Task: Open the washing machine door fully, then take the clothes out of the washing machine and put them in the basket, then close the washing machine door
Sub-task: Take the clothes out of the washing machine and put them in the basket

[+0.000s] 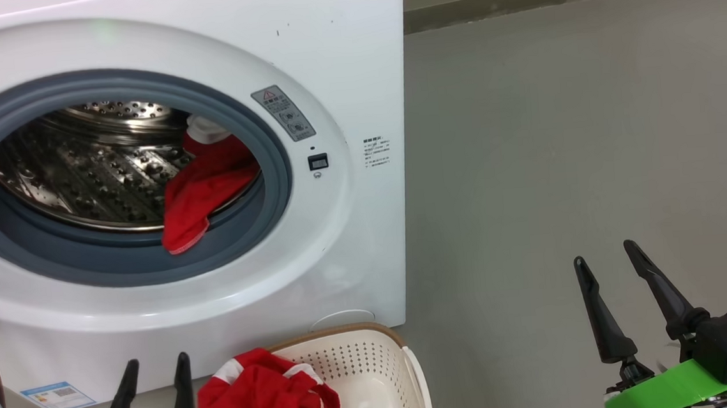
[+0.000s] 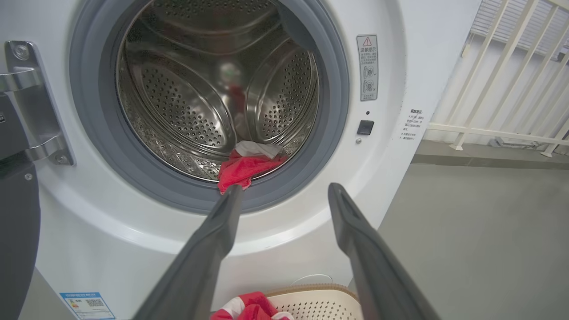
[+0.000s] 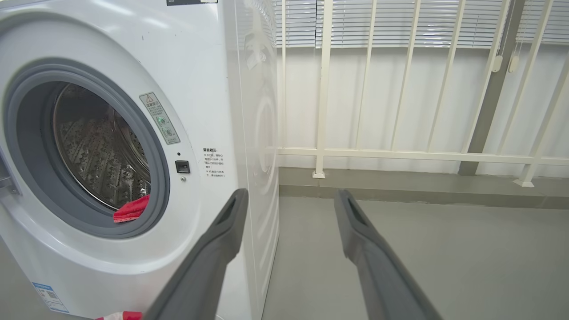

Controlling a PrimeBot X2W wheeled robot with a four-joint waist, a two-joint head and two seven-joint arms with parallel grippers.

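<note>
The left claw (image 1: 158, 360) is seen spread wide, with nothing held between its two dark fingers. In the head view it is set low in front of the washing machine (image 1: 341, 71), just beside the basket (image 1: 347, 330) and below the round opening. In the left wrist view the tip of one finger is lined up with the hanging hem of the red garment (image 1: 208, 183), but no contact can be made out. The right claw (image 1: 603, 252) is likewise held wide open and empty, over the bare grey floor (image 1: 558, 152), well apart from the machine's right side.

The washing machine door (image 2: 18, 231) is swung open at the left edge, its dark rim carried on a metal hinge (image 2: 31, 98). The red garment, with a white part at its top, is draped from the lower right of the perforated steel drum (image 1: 80, 172) over the grey gasket (image 1: 131, 265), its hem hanging onto the rubber. A second red garment (image 1: 268, 396) with white trim is heaped in the left half of the basket, spilling over its brown rim. The basket is placed on the floor against the foot of the machine, near its front right corner. A small blue label (image 1: 57, 397) is stuck at the machine's lower left.
</note>
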